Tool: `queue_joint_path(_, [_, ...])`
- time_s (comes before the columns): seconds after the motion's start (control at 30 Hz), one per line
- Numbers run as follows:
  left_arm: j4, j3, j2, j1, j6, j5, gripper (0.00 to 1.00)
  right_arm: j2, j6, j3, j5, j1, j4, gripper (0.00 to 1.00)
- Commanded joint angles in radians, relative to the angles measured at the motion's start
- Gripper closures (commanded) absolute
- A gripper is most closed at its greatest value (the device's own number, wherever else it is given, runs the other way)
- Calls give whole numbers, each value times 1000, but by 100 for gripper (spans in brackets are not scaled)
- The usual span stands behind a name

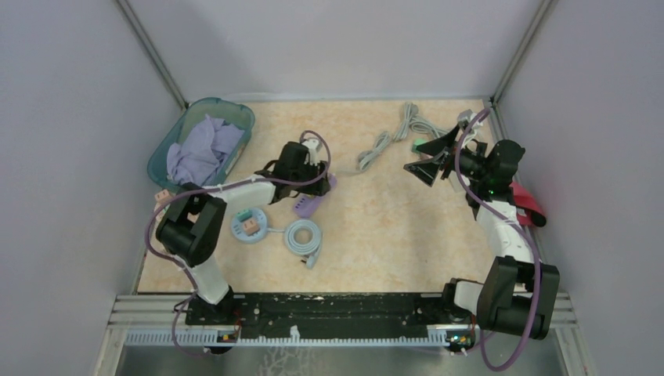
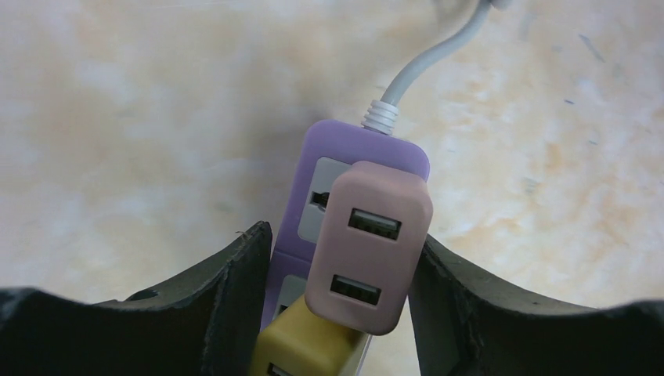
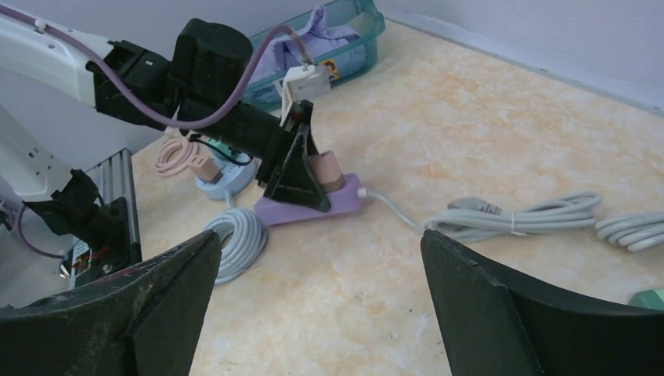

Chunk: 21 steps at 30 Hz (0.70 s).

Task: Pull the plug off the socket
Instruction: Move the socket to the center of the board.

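A purple socket strip [image 2: 344, 142] with a white cord lies on the beige table. A pink plug [image 2: 368, 247] with two USB ports sits in it, slightly askew, and a yellow plug [image 2: 305, 345] sits just below it. My left gripper [image 2: 341, 243] straddles the strip from above. Its left finger presses the strip's side and its right finger touches the pink plug's edge. The right wrist view shows its fingers reaching down to the strip [image 3: 313, 210] around the pink plug [image 3: 326, 170]. My right gripper [image 3: 321, 243] hangs wide open above bare table, far to the right [image 1: 423, 160].
A teal bin [image 1: 160, 157] holding lilac cloth stands at the back left. A round pale-blue socket [image 1: 249, 227] and a coiled grey cable [image 1: 304, 237] lie near the strip. Bundled grey cords [image 1: 376, 149] lie at the back. A red object [image 1: 528, 207] is by the right wall.
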Motion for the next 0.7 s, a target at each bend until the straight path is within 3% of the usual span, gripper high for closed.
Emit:
queue_joint_path(0.0, [87, 70, 23, -120, -25, 71, 99, -5, -26, 11, -21, 2, 22, 1])
queue_joint_path(0.67, [273, -121, -86, -428, 34, 77, 99, 2, -38, 11, -22, 2, 10, 1])
